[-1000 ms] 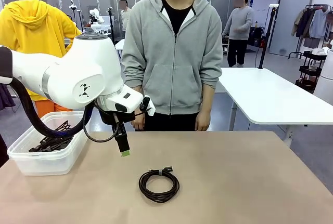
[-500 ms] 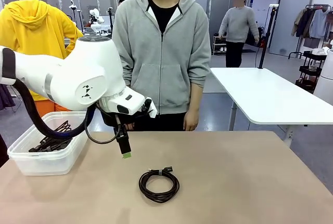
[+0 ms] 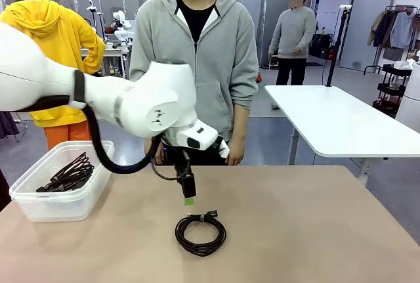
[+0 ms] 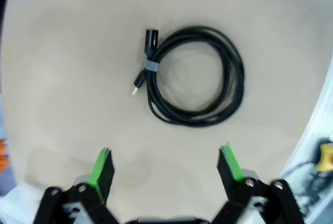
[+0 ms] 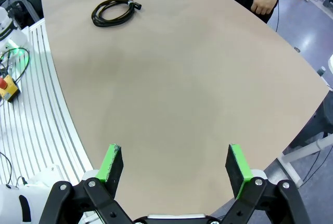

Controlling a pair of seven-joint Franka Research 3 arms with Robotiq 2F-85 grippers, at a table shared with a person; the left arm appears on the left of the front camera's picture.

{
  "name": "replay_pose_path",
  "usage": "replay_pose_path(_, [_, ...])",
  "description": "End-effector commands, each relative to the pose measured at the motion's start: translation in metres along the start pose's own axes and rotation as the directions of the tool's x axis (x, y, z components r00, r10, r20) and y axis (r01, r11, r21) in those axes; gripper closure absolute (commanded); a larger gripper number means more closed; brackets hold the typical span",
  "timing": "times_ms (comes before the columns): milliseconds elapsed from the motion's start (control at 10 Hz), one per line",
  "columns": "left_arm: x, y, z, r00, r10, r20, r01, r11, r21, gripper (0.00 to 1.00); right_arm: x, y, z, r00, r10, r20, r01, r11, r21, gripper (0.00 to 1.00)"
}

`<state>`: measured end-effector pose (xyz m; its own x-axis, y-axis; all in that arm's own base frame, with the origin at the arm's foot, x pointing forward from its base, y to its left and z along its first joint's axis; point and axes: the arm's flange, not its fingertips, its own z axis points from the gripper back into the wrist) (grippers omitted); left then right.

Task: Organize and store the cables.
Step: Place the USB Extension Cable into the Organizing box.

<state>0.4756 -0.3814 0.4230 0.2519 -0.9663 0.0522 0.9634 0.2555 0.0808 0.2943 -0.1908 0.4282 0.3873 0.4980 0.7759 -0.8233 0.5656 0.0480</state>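
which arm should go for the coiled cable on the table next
Left. The left end effector hangs open just above the coiled cable, which lies right ahead of its fingers in the left wrist view. The right end effector is open too, but sits far across the table from the coil.

— Colours on the desk (image 3: 315,230)?
— Beige desk; black coiled cable (image 3: 200,232) with a grey band.
— The left claw (image 4: 165,162)?
— Black, green pads; white arm (image 3: 98,96); clear bin (image 3: 39,207).
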Motion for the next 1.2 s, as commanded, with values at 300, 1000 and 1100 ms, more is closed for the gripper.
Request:
replay_pose_path(300, [0.040, 0.017, -0.034, 0.995, -0.058, -0.076, 0.057, 0.998, -0.013, 0.00, 0.001, 0.001, 0.002, 1.000, 0.004, 0.006, -0.004, 1.000, 0.004, 0.00])
replay_pose_path(1000, [0.035, 0.015, -0.084, 0.948, -0.319, -0.006, 0.319, 0.945, 0.068, 0.00, 0.001, 0.001, 0.002, 1.000, 0.004, 0.006, -0.004, 1.000, 0.004, 0.00])
replay_pose_path(1100, [0.036, 0.019, -0.089, 0.952, -0.306, 0.018, 0.305, 0.951, 0.048, 0.00, 0.001, 0.001, 0.002, 1.000, 0.004, 0.006, -0.004, 1.000, 0.004, 0.00])
